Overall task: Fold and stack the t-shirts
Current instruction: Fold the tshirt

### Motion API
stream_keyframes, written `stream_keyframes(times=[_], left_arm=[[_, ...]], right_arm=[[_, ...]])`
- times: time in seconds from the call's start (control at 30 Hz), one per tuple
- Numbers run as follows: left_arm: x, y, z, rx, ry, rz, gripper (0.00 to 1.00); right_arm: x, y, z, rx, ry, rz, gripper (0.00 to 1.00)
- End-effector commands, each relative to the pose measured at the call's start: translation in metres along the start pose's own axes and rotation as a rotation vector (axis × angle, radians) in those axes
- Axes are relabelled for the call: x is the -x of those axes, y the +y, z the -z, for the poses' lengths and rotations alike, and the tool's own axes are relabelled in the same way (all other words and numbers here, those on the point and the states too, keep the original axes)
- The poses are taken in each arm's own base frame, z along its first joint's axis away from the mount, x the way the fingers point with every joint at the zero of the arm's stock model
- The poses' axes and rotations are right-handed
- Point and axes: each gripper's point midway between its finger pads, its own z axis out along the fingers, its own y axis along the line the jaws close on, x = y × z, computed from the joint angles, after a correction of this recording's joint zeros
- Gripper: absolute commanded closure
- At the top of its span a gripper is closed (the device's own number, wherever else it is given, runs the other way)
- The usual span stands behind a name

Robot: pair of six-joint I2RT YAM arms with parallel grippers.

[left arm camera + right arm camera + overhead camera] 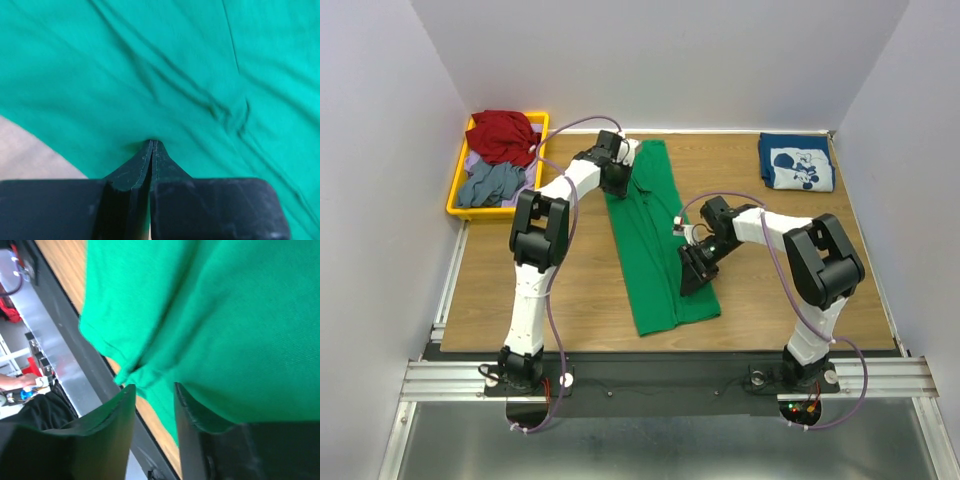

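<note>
Bright green soft-cloth t-shirt (648, 245): lies on the brown wooden table (540, 290) as a long narrow strip, already doubled lengthwise, running from the far middle toward the near edge. Navy blue t-shirt with white cartoon print (797, 162): lies folded at the far right corner, well apart from the strip; taken, by judgement, as the base of the stack.

Left gripper (151, 146): set at the far end of the strip, jaws closed on a pinch of green cloth. Right gripper (154, 389): set at the near right edge of the strip, jaws standing apart, hem just beyond the fingertips, no cloth seen clamped between them.

Step in hand, by judgement: crosswise fold of the strip, with only the far end secured.

Next move, by judgement:
1. Close the right jaws on the near hem, taking both layers.
2. Lift both ends evenly; avoid dragging, to prevent wrinkling and misalignment.
3. Bring one end over the other, edges matched.
4. Carry the folded packet onto the navy shirt.

Disregard the yellow plastic tray (455, 195) at the far left, holding a red garment (503, 135) and a grey garment (488, 183)
</note>
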Motion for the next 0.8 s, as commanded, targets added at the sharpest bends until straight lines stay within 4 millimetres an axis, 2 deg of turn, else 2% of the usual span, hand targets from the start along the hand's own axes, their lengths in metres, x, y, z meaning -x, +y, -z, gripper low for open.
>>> stream_keyframes(times=[0.0,0.1,0.13,0.17,0.2,0.3,0.43,0.47,0.5,0.57,0.6,0.67,0.7,0.73,0.77], left_arm=[[0.010,0.008,-0.016,0.036,-0.001,-0.017,0.89],[0.023,0.016,-0.026,0.049,-0.021,-0.025,0.89],[0.020,0.021,-0.035,0.051,-0.010,-0.019,0.89],[0.030,0.023,-0.030,0.053,-0.029,-0.023,0.89],[0.039,0.027,-0.033,0.057,-0.046,-0.033,0.89],[0.053,0.035,-0.036,0.062,-0.077,-0.056,0.89],[0.063,0.030,-0.029,0.041,-0.100,-0.096,0.86],[0.073,0.027,-0.017,0.033,-0.126,-0.107,0.85],[0.070,0.024,-0.014,0.019,-0.121,-0.112,0.85],[0.076,0.009,0.003,-0.048,-0.146,-0.134,0.80],[0.091,0.000,0.027,-0.073,-0.189,-0.151,0.74],[0.089,-0.016,0.047,-0.141,-0.199,-0.163,0.69],[0.105,-0.024,0.077,-0.152,-0.258,-0.192,0.60],[0.096,-0.027,0.083,-0.167,-0.249,-0.194,0.57],[0.111,-0.034,0.113,-0.166,-0.317,-0.228,0.51]], right_arm=[[0.033,0.022,0.020,0.028,-0.105,0.100,0.53],[0.040,0.014,0.022,-0.009,-0.111,0.108,0.52],[0.044,0.012,0.023,-0.022,-0.118,0.113,0.52],[0.045,0.011,0.024,-0.031,-0.119,0.113,0.51],[0.046,0.005,0.023,-0.049,-0.115,0.112,0.51],[0.052,-0.003,0.023,-0.081,-0.116,0.113,0.52],[0.054,-0.013,0.017,-0.100,-0.104,0.100,0.55],[0.053,-0.018,0.013,-0.102,-0.095,0.090,0.56],[0.053,-0.021,0.011,-0.107,-0.093,0.087,0.58],[0.055,-0.029,0.007,-0.125,-0.099,0.082,0.60],[0.053,-0.033,0.004,-0.132,-0.094,0.071,0.61],[0.052,-0.040,-0.001,-0.141,-0.100,0.057,0.62],[0.049,-0.043,-0.005,-0.137,-0.093,0.046,0.64],[0.043,-0.046,-0.010,-0.132,-0.085,0.028,0.64],[0.041,-0.047,-0.015,-0.123,-0.080,0.026,0.65]])
